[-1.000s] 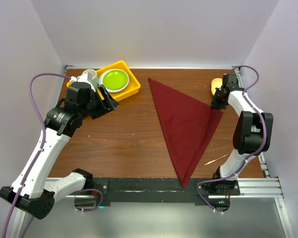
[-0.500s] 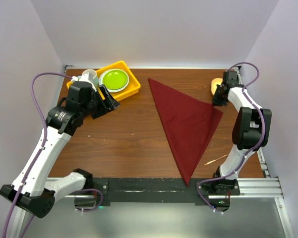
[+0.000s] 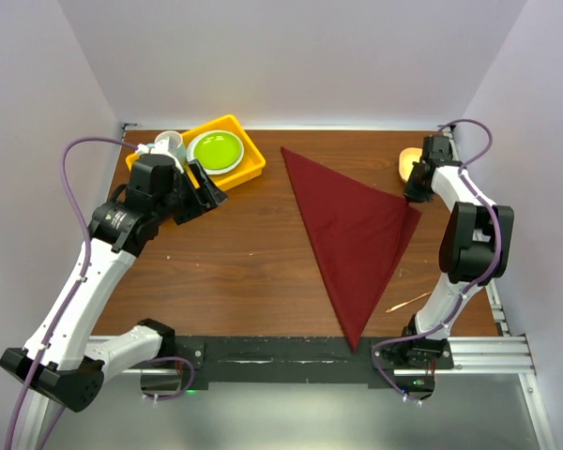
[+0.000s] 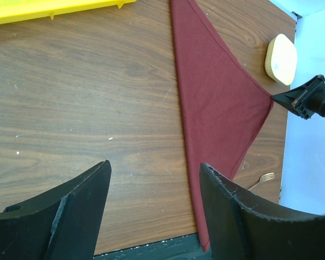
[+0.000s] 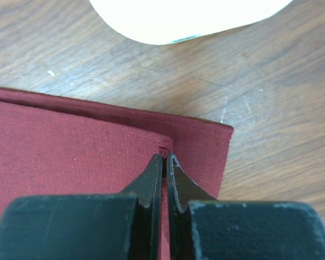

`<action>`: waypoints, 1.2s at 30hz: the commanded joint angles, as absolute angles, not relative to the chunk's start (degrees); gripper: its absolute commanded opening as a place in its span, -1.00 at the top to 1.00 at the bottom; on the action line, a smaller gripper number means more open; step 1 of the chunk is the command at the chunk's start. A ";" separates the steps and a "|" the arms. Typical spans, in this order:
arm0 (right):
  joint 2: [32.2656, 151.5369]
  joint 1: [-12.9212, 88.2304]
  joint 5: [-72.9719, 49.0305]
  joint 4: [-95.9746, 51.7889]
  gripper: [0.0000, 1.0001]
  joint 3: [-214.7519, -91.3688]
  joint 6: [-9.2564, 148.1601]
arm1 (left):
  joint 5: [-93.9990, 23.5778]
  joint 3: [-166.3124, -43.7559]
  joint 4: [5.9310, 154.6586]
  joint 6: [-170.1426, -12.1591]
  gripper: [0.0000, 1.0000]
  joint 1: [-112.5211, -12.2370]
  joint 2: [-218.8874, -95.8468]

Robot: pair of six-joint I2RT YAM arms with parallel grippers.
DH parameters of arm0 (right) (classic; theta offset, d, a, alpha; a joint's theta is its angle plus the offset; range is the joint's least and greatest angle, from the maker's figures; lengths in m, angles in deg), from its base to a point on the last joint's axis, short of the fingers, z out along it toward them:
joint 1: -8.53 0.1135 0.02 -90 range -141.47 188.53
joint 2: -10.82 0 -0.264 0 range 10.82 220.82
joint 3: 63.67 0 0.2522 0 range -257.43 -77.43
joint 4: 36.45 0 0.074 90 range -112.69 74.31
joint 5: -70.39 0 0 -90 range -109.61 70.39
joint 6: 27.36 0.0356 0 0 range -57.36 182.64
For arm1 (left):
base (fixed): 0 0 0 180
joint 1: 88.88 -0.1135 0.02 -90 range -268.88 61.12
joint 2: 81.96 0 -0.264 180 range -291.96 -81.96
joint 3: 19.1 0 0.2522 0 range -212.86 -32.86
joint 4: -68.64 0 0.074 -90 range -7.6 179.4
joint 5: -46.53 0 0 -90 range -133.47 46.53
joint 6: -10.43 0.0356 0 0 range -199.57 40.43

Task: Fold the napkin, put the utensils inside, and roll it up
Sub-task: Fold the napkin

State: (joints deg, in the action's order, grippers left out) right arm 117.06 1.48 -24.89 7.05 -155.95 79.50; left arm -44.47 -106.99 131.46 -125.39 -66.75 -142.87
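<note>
Wooden table [image 3: 244, 272]. The left arm arches up and the left gripper [image 4: 154, 168] hangs near the yellow bin [image 3: 249, 169], jaws spread. The napkin [image 3: 357, 234] lies centre-right as a folded triangle. The right gripper [image 5: 164, 157], wrist angled down, pinches the napkin's right corner. The fork [image 3: 408, 301] lies nearer, just beside the napkin.

I get bright, even light from above and soft shadows; the pale pad [image 5: 189, 16] blows out white (right wrist view only).
</note>
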 commanded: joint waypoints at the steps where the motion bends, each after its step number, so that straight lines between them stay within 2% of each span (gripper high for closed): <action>1: 116.38 0.88 -27.35 6.23 1.00 -154.51 79.08 | -43.74 -106.87 128.90 -124.39 -0.43 -66.99 -142.69; 23: 118.40 0.27 -29.54 5.88 1.00 -154.33 79.16 | -42.24 -106.52 128.19 -124.22 -0.44 -66.99 -143.48; 36: 119.36 0.27 -32.00 7.02 0.90 -155.21 79.07 | -42.15 -106.08 127.66 -124.66 -0.43 -66.99 -143.75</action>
